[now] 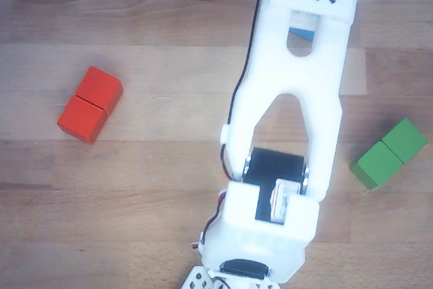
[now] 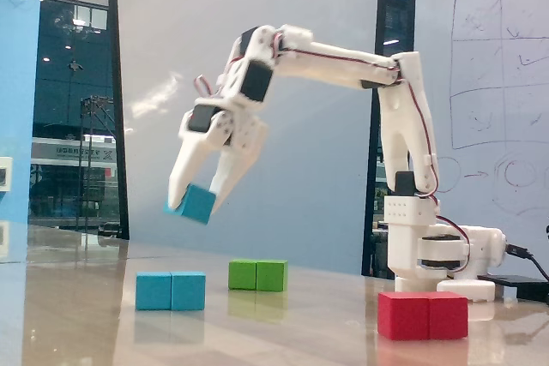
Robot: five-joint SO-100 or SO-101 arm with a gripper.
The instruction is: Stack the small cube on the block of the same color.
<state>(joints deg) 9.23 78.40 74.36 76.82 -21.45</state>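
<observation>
pickup complete: gripper (image 2: 196, 201) clamps the small cube (image 2: 196, 204), held tilted in the air above the block (image 2: 171, 291) on the table (image 2: 283, 332) in the fixed view. outstanding: lowering, alignment, release on top.

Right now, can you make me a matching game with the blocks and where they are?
Things:
1. small cube
2. blue double block
3. green double block
4. red double block

Places, in the fixed view:
A. on the table, nearest the arm's base
B. up in the air, held by the gripper
C. on the table, farthest left
D. on the table, in the middle, farther back

Pairs: 1-B, 2-C, 3-D, 4-A
</observation>
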